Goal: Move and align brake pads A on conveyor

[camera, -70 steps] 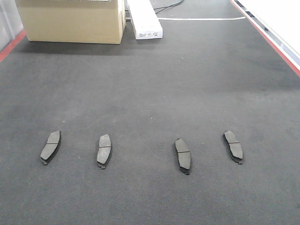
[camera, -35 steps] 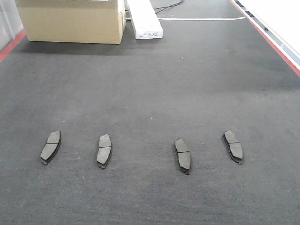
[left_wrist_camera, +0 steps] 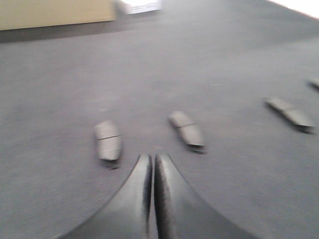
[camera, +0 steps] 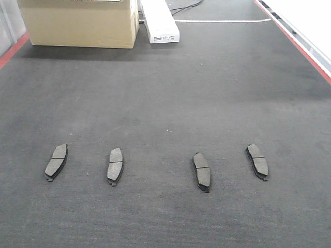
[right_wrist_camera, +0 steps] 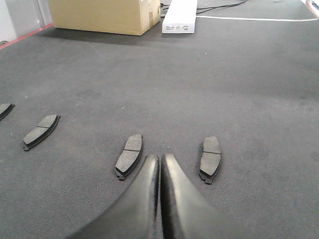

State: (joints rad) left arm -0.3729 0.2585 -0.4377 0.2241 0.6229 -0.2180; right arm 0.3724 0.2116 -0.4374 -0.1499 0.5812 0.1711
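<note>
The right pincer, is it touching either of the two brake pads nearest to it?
Apart. In the right wrist view the right pincer is shut on nothing, with bare conveyor separating it from both brake pads.

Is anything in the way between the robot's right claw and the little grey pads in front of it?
Nothing visible. The shut right gripper has only bare charcoal conveyor belt between it and the two nearest dark grey brake pads.

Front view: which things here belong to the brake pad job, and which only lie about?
Belong to the job:
- four brake pads
- conveyor
- left gripper, right gripper, both shut, empty

Lying about:
- cardboard box
- white box
</note>
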